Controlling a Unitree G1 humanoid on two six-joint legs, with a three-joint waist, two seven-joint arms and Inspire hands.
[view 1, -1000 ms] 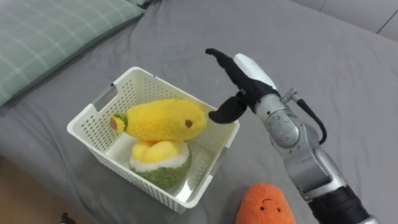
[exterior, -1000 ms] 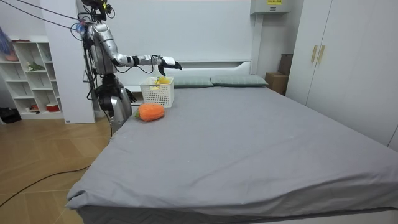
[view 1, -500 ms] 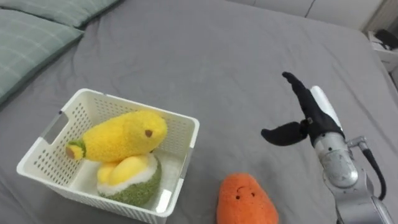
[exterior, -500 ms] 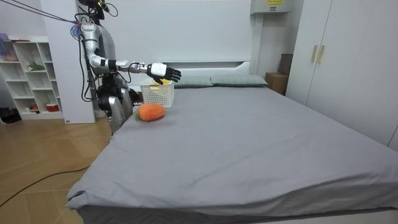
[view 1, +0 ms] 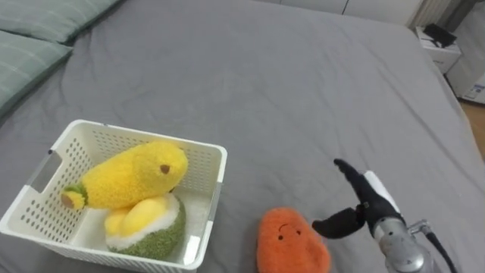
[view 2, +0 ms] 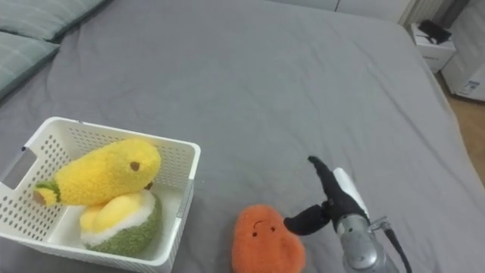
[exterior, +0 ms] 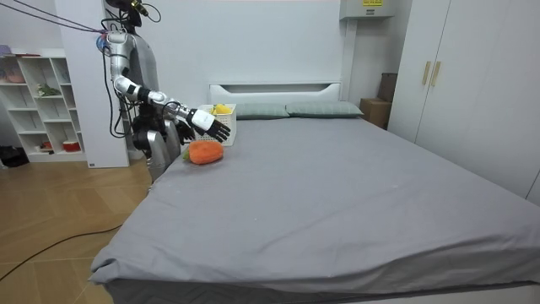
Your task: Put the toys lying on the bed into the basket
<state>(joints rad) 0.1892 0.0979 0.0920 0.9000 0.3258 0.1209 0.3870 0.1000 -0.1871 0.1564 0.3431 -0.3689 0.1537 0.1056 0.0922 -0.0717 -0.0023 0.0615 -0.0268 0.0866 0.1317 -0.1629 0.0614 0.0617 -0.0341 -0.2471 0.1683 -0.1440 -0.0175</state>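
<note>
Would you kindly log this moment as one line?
right hand: open, beside orange toy | orange toy: on bed | basket: yellow toy, green toy inside

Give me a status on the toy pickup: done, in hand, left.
Done: a yellow plush toy and a green-and-yellow plush toy lie in the white basket on the bed. In hand: nothing; the right hand is open close beside the orange plush toy, fingers not round it. Left: that orange toy lies on the bed beside the basket, not yet in.
</note>
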